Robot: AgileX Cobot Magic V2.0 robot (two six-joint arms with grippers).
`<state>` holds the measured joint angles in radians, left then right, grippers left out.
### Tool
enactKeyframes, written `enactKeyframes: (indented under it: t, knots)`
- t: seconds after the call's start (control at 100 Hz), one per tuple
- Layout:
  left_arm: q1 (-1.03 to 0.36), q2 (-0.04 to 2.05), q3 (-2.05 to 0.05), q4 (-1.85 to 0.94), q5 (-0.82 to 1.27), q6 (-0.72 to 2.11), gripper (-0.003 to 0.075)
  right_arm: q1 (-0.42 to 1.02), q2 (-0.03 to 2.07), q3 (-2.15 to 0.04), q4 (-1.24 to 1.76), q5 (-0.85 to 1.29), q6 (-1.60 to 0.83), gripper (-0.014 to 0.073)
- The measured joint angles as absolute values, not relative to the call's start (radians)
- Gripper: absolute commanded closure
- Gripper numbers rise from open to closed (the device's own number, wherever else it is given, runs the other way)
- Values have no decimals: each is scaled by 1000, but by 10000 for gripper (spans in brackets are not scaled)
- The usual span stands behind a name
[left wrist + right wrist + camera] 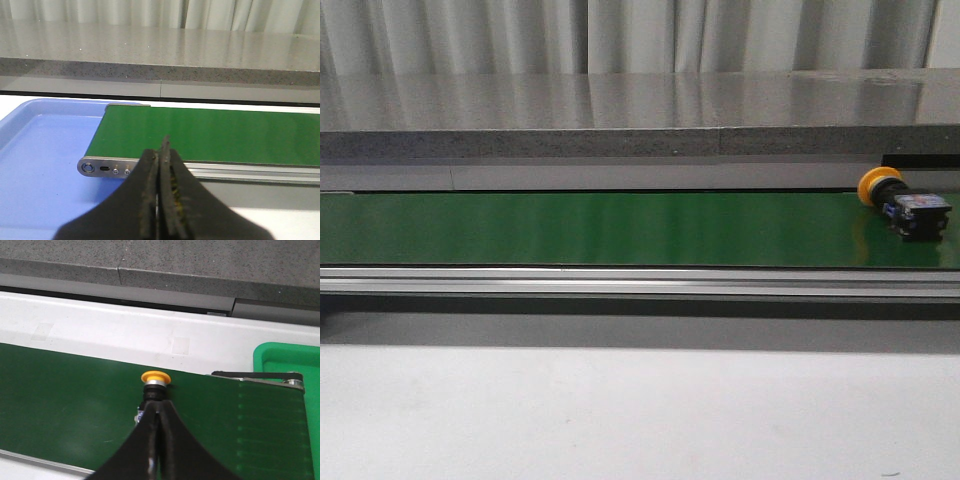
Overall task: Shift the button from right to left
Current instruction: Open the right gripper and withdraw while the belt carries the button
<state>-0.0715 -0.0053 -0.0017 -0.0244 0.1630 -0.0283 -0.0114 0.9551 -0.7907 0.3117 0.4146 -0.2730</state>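
Observation:
The button [903, 203] lies on its side at the far right of the green belt [600, 228], its yellow-orange cap toward the back and left, its black body toward the front. Neither gripper shows in the front view. In the right wrist view the button [154, 381] shows just beyond the tips of my right gripper [158, 407], which is shut. The fingers hide most of its black body, and I cannot tell whether they touch it. My left gripper [164, 150] is shut and empty near the belt's left end [107, 167].
A blue tray [35, 150] lies under and beside the belt's left end. A green bin [287, 357] sits past the belt's right end. A grey stone ledge [620, 140] runs behind the belt, and an aluminium rail [620, 282] runs along its front.

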Motion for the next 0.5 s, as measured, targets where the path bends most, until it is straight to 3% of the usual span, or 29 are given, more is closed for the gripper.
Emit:
enactKeyframes:
  t: [0.5]
  knots:
    - [-71,-5,-2,-24,163,-28,740,-11,579,-476,312,294,-271,652]
